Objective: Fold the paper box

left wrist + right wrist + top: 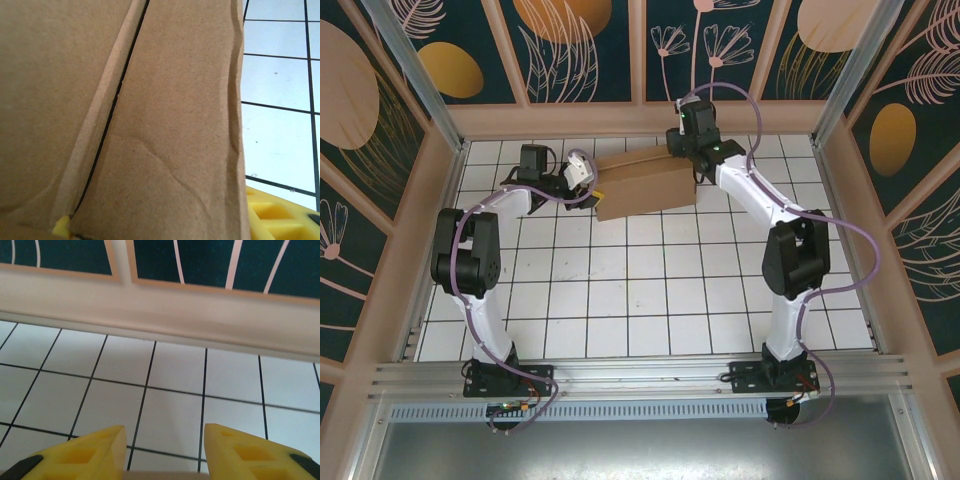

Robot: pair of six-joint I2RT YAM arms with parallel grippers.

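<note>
Underneath everything: the white tiled table [650,300], walled in by patterned panels.
Arms: the left arm [470,250] and the right arm [790,255] both reach into the far half of the table and meet at one object.
Paper box [645,185]: brown cardboard lying at the far middle of the table, between the two grippers. It looks box-shaped rather than a flat sheet, and the left wrist view shows a seam between two panels.
Left gripper [582,172]: at the box's left end, with cardboard right up against its camera. A yellow finger [272,215] peeks past the panel edge, but I cannot tell whether it pinches the board.
Right gripper [165,450]: at the box's far right corner, fingers spread, with bare tile between them and a sliver of cardboard just below.
Step in hand: likely the closing stage, pressing the last panels home.
Next move: probably the left gripper steadies its end while the right one comes down on the far edge. Too hard a push could slide the box.
Count: one box, two arms, two grippers.
</note>
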